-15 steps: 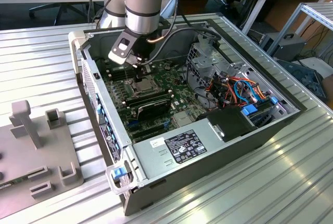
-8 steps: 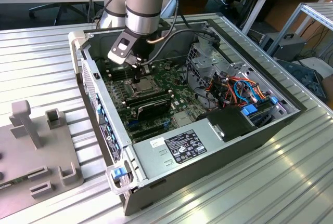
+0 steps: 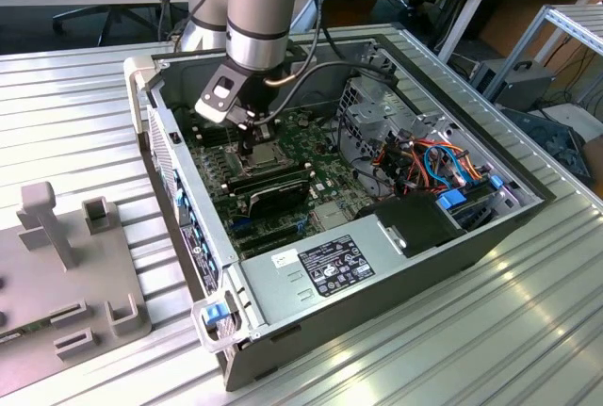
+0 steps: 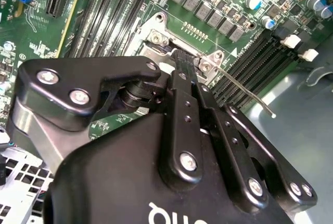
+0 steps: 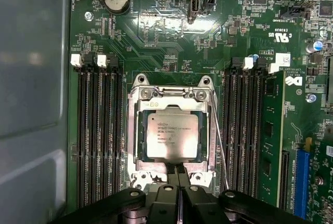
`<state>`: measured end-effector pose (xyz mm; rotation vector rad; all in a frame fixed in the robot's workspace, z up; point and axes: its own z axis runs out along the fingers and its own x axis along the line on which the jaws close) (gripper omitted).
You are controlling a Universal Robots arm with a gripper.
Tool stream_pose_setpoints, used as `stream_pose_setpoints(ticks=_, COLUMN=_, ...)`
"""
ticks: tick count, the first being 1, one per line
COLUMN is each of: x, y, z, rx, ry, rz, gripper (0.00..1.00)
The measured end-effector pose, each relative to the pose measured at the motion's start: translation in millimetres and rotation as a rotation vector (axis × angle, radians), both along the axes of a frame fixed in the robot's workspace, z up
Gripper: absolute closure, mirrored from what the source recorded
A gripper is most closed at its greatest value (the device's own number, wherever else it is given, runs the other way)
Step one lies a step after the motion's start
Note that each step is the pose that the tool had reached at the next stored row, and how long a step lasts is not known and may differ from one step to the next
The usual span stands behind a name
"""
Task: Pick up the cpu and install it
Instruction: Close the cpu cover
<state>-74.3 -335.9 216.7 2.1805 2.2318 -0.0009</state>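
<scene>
End effector — tips pressed together, empty — just beside the cpu lying in its socket.

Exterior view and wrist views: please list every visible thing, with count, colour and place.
table: one, silver, under everything.
computer case: one, dark grey, open, on the table.
fixture plate: one, grey, on the table, exterior view's left.
power supply: one, silver, inside the case.
cables: several, orange and blue, inside the case, exterior view's right.
motherboard: one, green, on the case floor.
socket frame: one, silver, around the cpu.
memory slots: two banks, black, flanking the socket frame.
cpu: one, silver-grey, inside the socket frame.
arm: one, grey, above the case.
pincer: one, black, shut, at the socket frame's edge.
</scene>
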Motion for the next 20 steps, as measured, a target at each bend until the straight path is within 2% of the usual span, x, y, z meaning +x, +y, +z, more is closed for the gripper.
stream_pose_setpoints(ticks=9, x=0.3, y=0.0, z=-5.6, rx=-0.0013, ry=0.0001, rz=0.0, gripper=0.89)
stream_pose_setpoints(ticks=20, x=0.3, y=0.0, z=-8.9, rx=-0.0013, ry=0.0001, rz=0.0, gripper=0.89)
